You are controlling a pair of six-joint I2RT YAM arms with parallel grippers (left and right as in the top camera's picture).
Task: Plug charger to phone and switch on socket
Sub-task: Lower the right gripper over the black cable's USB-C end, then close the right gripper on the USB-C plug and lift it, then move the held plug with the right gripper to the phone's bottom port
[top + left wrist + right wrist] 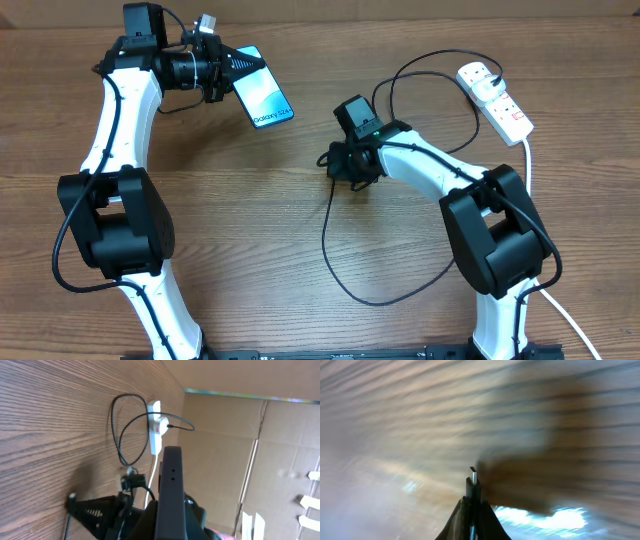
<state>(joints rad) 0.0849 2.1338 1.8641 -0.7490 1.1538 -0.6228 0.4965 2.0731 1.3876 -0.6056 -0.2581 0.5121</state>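
Note:
The phone, with its cyan screen facing up, is held tilted above the table at the upper left, and my left gripper is shut on its end. The left wrist view shows the phone edge-on between the fingers. My right gripper sits at the table's middle, shut on the charger near its connector end. The small metal connector tip sticks out past the closed fingers. The black cable loops over the table and runs to the white socket at the far right, also seen in the left wrist view.
A thick white cord leaves the socket and runs down the right side toward the front edge. Slack loops of black cable lie between the two arm bases. Cardboard walls stand behind the table.

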